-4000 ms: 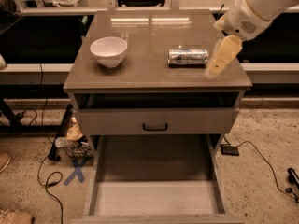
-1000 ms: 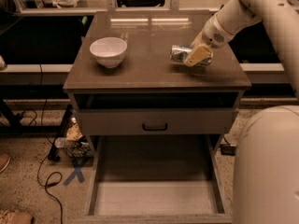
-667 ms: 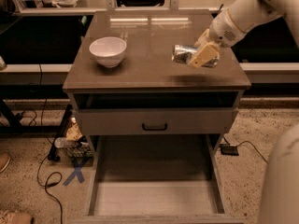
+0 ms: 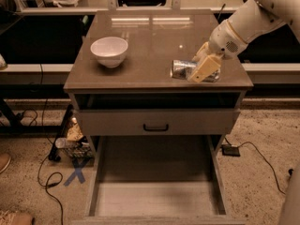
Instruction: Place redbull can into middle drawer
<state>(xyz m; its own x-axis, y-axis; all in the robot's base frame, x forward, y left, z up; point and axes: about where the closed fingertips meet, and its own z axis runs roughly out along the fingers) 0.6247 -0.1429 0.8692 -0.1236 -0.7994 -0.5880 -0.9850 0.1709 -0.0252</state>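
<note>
The redbull can point(image 4: 180, 69) is a silver can held on its side in the air above the front right edge of the cabinet top point(image 4: 150, 36). My gripper point(image 4: 200, 71) reaches in from the upper right and is shut on the can's right part, its tan fingers point(image 4: 205, 67) covering that end. The middle drawer point(image 4: 154, 198) stands pulled out below, with a pale bare floor and nothing in it. It lies lower and toward the camera from the can.
A white bowl point(image 4: 109, 51) stands on the left of the cabinet top. A shut drawer front with a small black handle point(image 4: 155, 127) sits above the open drawer. Cables and clutter point(image 4: 70, 142) lie on the floor to the left.
My gripper has closed around the can and brought it toward the front edge of the cabinet top. The bowl and the drawer have not moved.
</note>
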